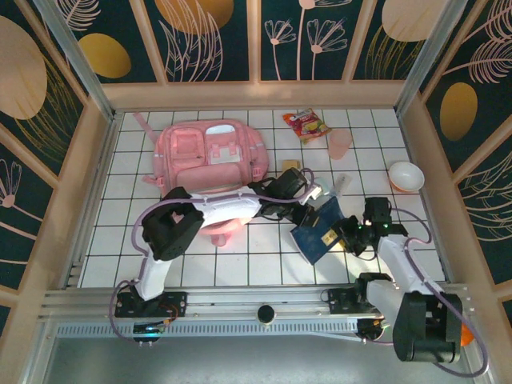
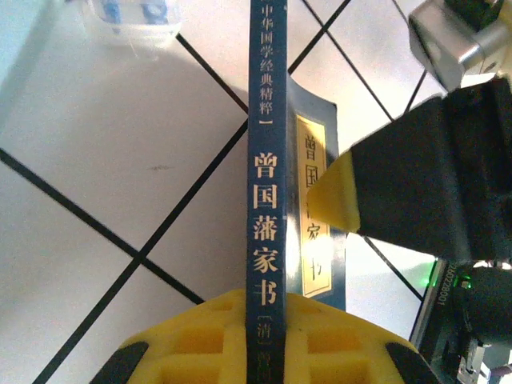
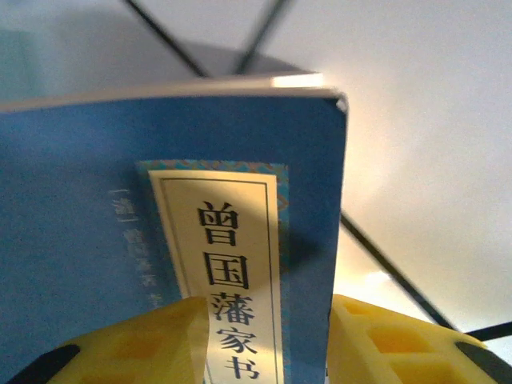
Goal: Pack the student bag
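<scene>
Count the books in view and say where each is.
1: the blue book, right of the student bag, gripped by the left pincer. More could be hidden inside the bag.

Left arm (image 1: 152, 272) and right arm (image 1: 398, 268): white links, black joint housings, lilac cables looping alongside. Finger pads (image 2: 216, 344) yellow, moulded with square grid recesses, black backing. Green light (image 2: 433, 276) on right wrist.
</scene>
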You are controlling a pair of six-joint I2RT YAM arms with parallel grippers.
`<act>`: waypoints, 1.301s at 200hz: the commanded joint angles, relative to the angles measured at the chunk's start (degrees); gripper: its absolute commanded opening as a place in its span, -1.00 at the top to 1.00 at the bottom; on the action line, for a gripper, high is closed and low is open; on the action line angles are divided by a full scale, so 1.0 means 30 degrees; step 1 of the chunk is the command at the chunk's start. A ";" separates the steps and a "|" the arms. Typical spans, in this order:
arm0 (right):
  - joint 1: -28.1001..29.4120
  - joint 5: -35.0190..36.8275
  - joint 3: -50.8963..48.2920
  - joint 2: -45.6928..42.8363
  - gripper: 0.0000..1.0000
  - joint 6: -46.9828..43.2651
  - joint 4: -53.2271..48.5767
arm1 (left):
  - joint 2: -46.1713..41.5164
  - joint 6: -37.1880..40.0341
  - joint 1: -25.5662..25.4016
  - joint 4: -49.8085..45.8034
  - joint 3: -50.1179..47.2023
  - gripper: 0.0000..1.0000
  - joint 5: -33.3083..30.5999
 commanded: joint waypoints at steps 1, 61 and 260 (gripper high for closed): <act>0.0131 0.0441 0.2176 -0.1928 0.12 -0.1010 0.0405 | -0.2771 0.0448 -0.0075 0.1436 -0.1518 0.99 -0.0655; 0.0131 0.0107 0.5887 -0.4004 0.11 -0.3461 0.3157 | -0.8259 0.0378 0.1648 0.5307 -0.4912 1.00 -0.1347; 0.5340 -0.4461 0.5573 -0.4619 -0.17 -0.6413 1.5645 | -1.7238 -0.2210 0.6890 1.4205 -1.1052 1.00 0.3881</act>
